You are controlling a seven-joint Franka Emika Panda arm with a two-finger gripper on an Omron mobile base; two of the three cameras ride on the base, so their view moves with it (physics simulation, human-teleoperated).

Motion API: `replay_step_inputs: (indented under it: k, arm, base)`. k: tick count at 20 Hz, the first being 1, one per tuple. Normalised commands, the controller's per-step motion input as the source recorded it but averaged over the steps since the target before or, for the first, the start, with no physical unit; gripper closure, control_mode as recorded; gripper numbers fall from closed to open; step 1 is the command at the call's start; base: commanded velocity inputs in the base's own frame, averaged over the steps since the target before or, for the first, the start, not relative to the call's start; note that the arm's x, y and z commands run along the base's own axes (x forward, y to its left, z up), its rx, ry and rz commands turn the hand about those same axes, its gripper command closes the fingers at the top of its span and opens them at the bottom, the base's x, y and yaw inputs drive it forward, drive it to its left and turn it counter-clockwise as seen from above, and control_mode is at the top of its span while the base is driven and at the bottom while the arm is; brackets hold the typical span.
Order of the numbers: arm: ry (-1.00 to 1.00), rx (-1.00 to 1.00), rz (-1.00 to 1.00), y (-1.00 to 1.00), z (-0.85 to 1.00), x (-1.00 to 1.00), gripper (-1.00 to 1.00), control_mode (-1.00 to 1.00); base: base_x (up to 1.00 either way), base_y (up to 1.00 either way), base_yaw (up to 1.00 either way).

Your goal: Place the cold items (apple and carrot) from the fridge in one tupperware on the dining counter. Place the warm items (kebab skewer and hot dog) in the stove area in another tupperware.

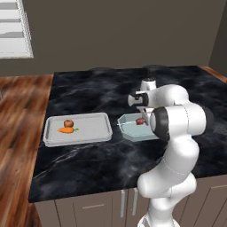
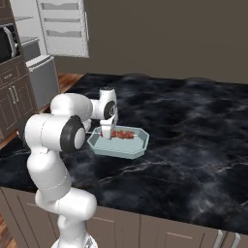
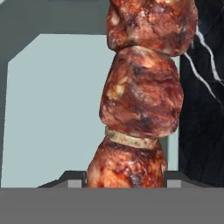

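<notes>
The arm's elbow covers part of the pale blue tupperware (image 1: 131, 129), and the gripper (image 2: 106, 134), down inside it, is clasped around the kebab skewer (image 2: 124, 134). Up close the meat chunks (image 3: 142, 94) crowd out the fingertips. The apple (image 1: 68, 123) and carrot (image 1: 66, 130) lie in the grey tupperware (image 1: 95, 133) well left. Bare black counter (image 2: 193, 126) stretches beyond.

tupperwares: two, one at the pincer (image 2: 110, 133), one (image 1: 77, 129) well to its side
kebab skewer (image 3: 140, 100): one
apple (image 1: 68, 123): one
carrot (image 1: 66, 130): one
surface (image 1: 111, 88): one
</notes>
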Motion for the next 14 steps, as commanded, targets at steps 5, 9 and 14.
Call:
replay_step_inputs:
  k: [5, 9, 14]
  arm:
    - [0.0, 0.0, -0.15, -0.02, -0.22, 0.3, 1.0, -1.0]
    - [0.0, 0.01, -0.09, -0.12, -0.17, 0.26, 1.0, -1.0]
    - [0.0, 0.04, -0.03, -0.15, -0.15, 0.24, 1.0, -1.0]
  base:
    - [0.0, 0.0, 0.0]
    - [0.0, 0.0, 0.0]
    - [0.0, 0.0, 0.0]
